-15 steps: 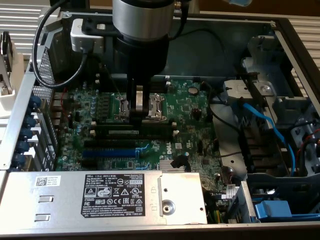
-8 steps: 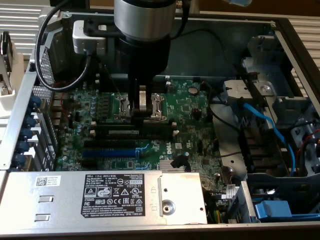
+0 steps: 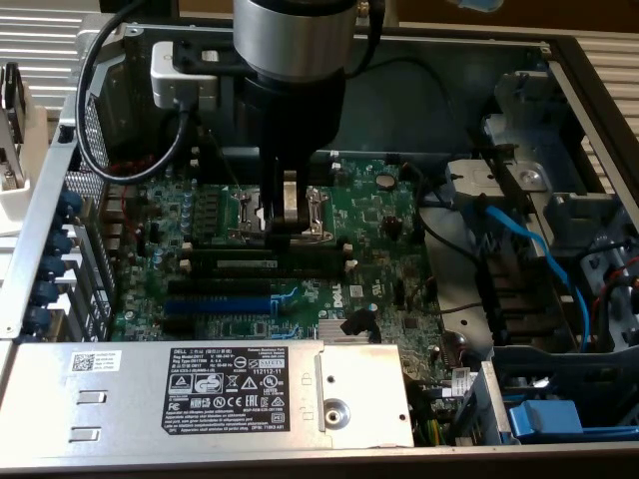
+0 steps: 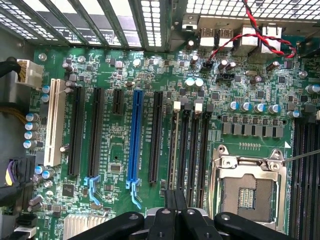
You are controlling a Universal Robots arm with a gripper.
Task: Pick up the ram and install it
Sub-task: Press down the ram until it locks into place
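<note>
Gripper: black jointed fingers, matte, nearest the wrist camera; the gripper point(image 4: 176, 200) point(image 3: 290, 225) has its pads pressed flat together.
Grasp: clenched; whether the pads pinch the ram's top edge cannot be told.
Ram: thin dark-green strip with pale markings, standing on edge along one of the black memory slots, near the middle of the motherboard; seen as a long low band in the exterior view point(image 3: 250, 262) and as a narrow edge-on line in the wrist view point(image 4: 173, 150).
Ram seating: cannot tell whether it is fully pushed home.
Memory slots: long, narrow, glossy black plastic channels point(image 4: 194, 150) point(image 3: 300, 249) lying side by side, with white latches at both ends.
CPU socket: square bare-metal frame with a dark centre point(image 4: 247, 187), just beside the memory slots.
Blue expansion slot: long bright-blue plastic point(image 4: 134, 135) point(image 3: 215, 302), parallel to the black slots, towards the board's edge by the rear grille.
Motherboard: flat green board point(image 4: 115, 70) point(image 3: 389, 215), crowded with silver-topped capacitors and small chips.
Arm: grey and black cylinder point(image 3: 295, 60) pointing straight down over the board's middle, fingers vertical.
Power supply: dull grey sheet-metal box with a black label point(image 3: 120, 419), along the case's near edge in the exterior view.
Case: open grey metal shell point(image 3: 479, 60).
Blue cable: smooth flat ribbon point(image 3: 544, 254) on the exterior view's right.
</note>
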